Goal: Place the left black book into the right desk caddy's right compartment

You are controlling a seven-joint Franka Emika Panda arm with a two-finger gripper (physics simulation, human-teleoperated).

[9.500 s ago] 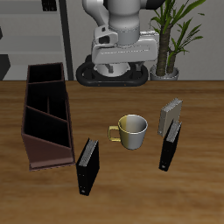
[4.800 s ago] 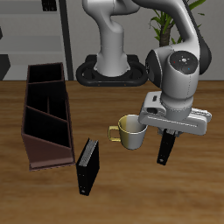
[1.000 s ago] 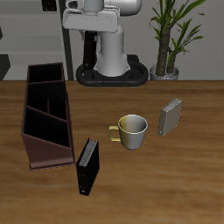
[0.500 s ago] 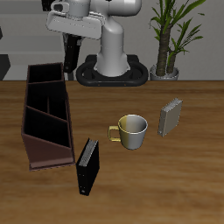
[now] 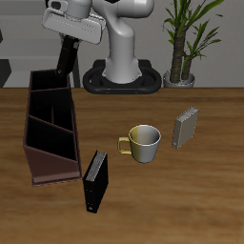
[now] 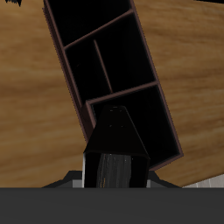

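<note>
My claw (image 5: 69, 40) grips the left black book (image 5: 66, 57), tilted above the right desk caddy (image 5: 50, 124) toward the tabletop's (image 5: 172, 205) back edge.

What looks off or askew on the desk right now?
Nothing spilled or damaged. The slim black hardcover book hangs tilted in the gripper above the far end of the long reddish-brown wooden caddy. The second black book stands upright beside the caddy.
</note>
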